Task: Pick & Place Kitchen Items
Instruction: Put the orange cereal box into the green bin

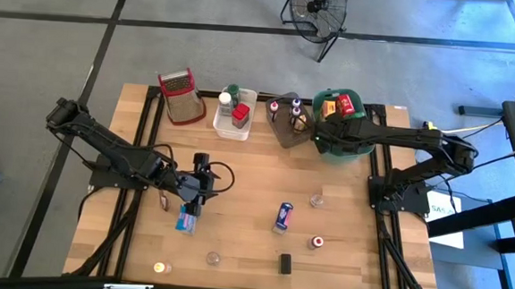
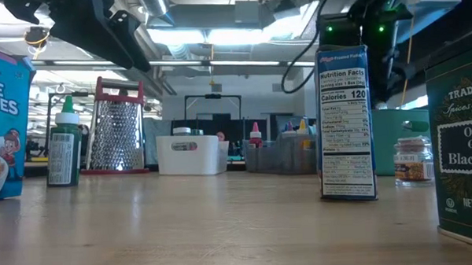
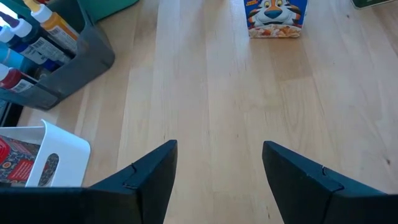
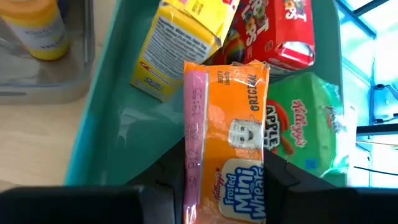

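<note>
Left gripper (image 3: 219, 180) hangs over bare counter (image 3: 217, 93), jaws spread, holding nothing; a blue cereal box (image 3: 275, 17) beyond is cut off. Right gripper (image 4: 221, 180), over the green bin (image 4: 102, 118), pinches an orange Mini-Wheats box (image 4: 227, 137), hiding its own jaws

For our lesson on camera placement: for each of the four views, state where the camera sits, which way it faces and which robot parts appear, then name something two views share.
High view: overhead, facing down on the wooden table; both dark arms show.
Low view: at tabletop height, facing level across; arms overhead.
Left wrist view: on the left arm, facing bare wood; open left gripper shows.
Right wrist view: on the right arm, facing the teal bin; right gripper clamps an orange Mini-Wheats box.
Shared: the blue Frosted Flakes box appears in left wrist and low views.
</note>
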`<action>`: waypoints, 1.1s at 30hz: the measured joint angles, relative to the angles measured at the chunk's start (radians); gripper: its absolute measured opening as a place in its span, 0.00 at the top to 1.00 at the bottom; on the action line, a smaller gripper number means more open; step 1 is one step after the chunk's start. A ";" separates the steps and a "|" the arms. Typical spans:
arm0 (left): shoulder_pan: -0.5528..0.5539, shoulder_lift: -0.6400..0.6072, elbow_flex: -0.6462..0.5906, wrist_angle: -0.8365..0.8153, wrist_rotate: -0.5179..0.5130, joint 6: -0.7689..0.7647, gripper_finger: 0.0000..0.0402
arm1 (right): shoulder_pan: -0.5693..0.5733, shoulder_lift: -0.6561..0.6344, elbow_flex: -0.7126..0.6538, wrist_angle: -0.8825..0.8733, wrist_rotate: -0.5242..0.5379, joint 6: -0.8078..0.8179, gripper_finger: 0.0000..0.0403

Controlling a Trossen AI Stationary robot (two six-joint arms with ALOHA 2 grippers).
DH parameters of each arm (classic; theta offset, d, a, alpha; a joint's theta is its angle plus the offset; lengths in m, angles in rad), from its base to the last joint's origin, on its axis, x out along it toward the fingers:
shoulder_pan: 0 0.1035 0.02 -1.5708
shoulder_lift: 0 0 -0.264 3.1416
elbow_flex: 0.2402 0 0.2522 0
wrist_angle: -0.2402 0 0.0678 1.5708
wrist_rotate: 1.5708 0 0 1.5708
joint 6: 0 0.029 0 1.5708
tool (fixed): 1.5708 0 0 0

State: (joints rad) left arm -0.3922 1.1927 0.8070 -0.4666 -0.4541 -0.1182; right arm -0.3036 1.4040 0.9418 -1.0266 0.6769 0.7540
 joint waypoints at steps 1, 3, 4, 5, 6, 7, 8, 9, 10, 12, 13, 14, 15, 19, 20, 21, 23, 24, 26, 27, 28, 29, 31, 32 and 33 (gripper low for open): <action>0.000 0.000 0.000 0.000 0.000 0.000 0.42 | -0.005 0.000 -0.006 0.007 -0.001 -0.008 0.70; 0.000 0.000 0.000 0.000 0.000 0.000 0.42 | -0.013 0.000 -0.018 0.024 -0.007 -0.019 0.70; 0.000 0.000 0.000 0.000 0.000 0.000 0.43 | -0.017 0.000 -0.023 0.037 -0.008 -0.029 0.70; 0.000 0.000 0.000 0.001 0.000 0.000 0.43 | -0.018 0.000 -0.028 0.052 -0.008 -0.037 0.70; 0.000 0.000 0.000 0.002 0.000 0.000 0.42 | -0.018 0.000 -0.031 0.065 -0.007 -0.043 0.70; 0.000 0.000 0.000 0.004 0.000 0.000 0.42 | -0.018 0.000 -0.033 0.074 -0.001 -0.044 0.70; 0.000 0.000 0.000 0.009 -0.001 0.000 0.42 | -0.018 0.000 -0.033 0.078 0.006 -0.043 0.70; 0.000 0.000 0.000 0.015 0.000 0.000 0.42 | -0.018 0.000 -0.033 0.082 0.013 -0.042 0.70; 0.000 0.000 0.000 0.023 -0.001 0.000 0.42 | -0.018 0.000 -0.033 0.086 0.017 -0.041 0.69; 0.000 0.000 0.000 0.030 -0.001 0.001 0.42 | -0.018 0.000 -0.033 0.090 0.016 -0.047 0.66; 0.000 0.000 0.000 0.030 -0.001 0.005 0.42 | -0.018 0.000 -0.033 0.093 0.014 -0.049 0.64; 0.000 0.000 0.000 0.030 -0.001 0.006 0.43 | -0.018 0.000 -0.033 0.094 0.009 -0.054 0.62; 0.000 0.000 0.000 0.030 -0.001 0.007 0.43 | -0.018 0.000 -0.033 0.094 0.005 -0.055 0.60; 0.000 0.000 0.000 0.030 -0.001 0.008 0.42 | -0.018 0.000 -0.033 0.095 0.004 -0.056 0.52; 0.000 0.000 0.000 0.030 -0.001 0.008 0.42 | -0.018 0.000 -0.033 0.095 0.004 -0.065 0.49; 0.000 0.000 0.000 0.030 -0.001 0.008 0.42 | -0.018 0.000 -0.033 0.095 0.004 -0.075 0.47; 0.000 0.000 0.000 0.030 0.000 0.009 0.42 | -0.017 0.000 -0.033 0.096 0.008 -0.098 0.43; 0.000 0.000 0.000 0.030 -0.001 0.009 0.43 | -0.017 0.000 -0.033 0.095 0.007 -0.115 0.41; 0.000 0.000 0.000 0.030 -0.001 0.009 0.43 | -0.013 0.000 -0.033 0.094 -0.003 -0.133 0.39; 0.000 0.000 0.000 0.030 -0.001 0.009 0.42 | -0.009 0.000 -0.033 0.097 -0.002 -0.133 0.39; 0.000 0.000 0.000 0.030 -0.001 0.009 0.42 | -0.004 0.000 -0.033 0.101 0.003 -0.130 0.38; 0.000 0.000 0.000 0.030 -0.001 0.009 0.42 | 0.000 0.000 -0.033 0.104 0.015 -0.127 0.38; 0.000 0.000 0.000 0.030 0.000 0.009 0.42 | 0.012 0.000 -0.031 0.104 0.041 -0.122 0.38; 0.000 0.000 0.000 0.030 -0.001 0.009 0.42 | 0.017 0.000 -0.025 0.101 0.053 -0.122 0.38; 0.000 0.000 0.000 0.030 -0.001 0.009 0.42 | 0.021 0.000 -0.016 0.099 0.061 -0.122 0.38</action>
State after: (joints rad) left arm -0.3920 1.1927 0.8070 -0.4369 -0.4548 -0.1094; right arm -0.2825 1.4040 0.9258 -0.9272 0.7381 0.6319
